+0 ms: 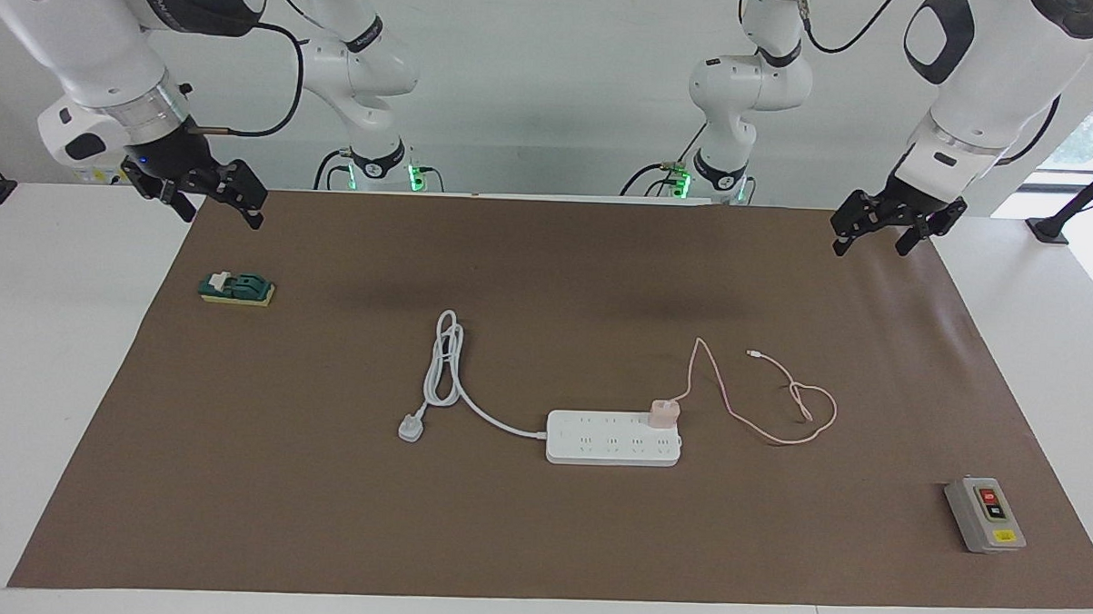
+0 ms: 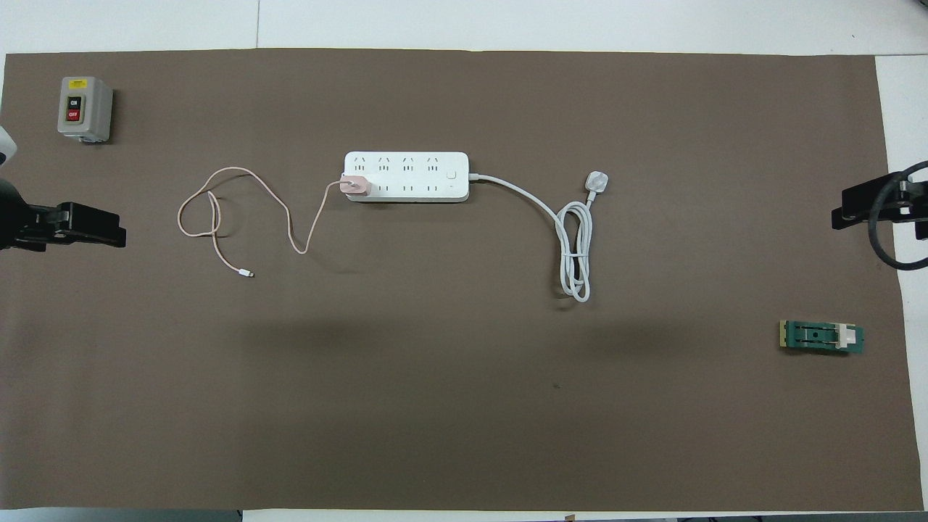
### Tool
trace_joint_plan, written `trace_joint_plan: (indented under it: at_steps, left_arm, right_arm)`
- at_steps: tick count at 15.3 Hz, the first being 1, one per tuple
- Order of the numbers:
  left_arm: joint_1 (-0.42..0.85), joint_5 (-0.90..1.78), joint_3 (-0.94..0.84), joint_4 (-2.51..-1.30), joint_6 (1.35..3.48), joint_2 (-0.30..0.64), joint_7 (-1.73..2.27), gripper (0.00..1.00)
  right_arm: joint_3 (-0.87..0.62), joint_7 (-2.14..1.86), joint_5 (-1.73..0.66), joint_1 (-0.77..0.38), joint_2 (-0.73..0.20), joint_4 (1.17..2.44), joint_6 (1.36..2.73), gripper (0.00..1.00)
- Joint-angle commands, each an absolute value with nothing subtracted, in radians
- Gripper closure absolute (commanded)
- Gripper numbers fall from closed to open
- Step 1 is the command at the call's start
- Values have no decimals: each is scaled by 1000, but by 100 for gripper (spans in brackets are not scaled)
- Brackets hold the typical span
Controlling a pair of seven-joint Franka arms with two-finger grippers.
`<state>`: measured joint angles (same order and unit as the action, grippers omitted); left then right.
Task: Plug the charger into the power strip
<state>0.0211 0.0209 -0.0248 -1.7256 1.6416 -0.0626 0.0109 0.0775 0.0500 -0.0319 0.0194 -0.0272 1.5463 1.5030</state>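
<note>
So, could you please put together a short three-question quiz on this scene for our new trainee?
1. True or false: the charger sits in an end socket of the power strip, at the end toward the left arm.
2. Which lies nearer to the robots: (a) the grey switch box, (b) the green block?
3. Fill in: the left gripper and the right gripper are both ____ and hold nothing.

Key: 1 true; 2 (b); 3 open.
</note>
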Motion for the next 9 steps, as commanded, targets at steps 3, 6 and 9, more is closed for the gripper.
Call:
trace_joint_plan:
  at_steps: [3,6,9]
  left_arm:
    - [15,5,-31,-1755,1595,-100,2,0]
    - [15,5,-31,-1753,1574,-100,0,0]
    - [15,5,-31,-1752,1572,-100,0,0]
  right_arm:
    - [64,60,-12,28,-15,1555,1506,0]
    - [64,60,-12,28,-15,1555,1506,0]
    - [64,61,-12,28,-15,1555,1506,0]
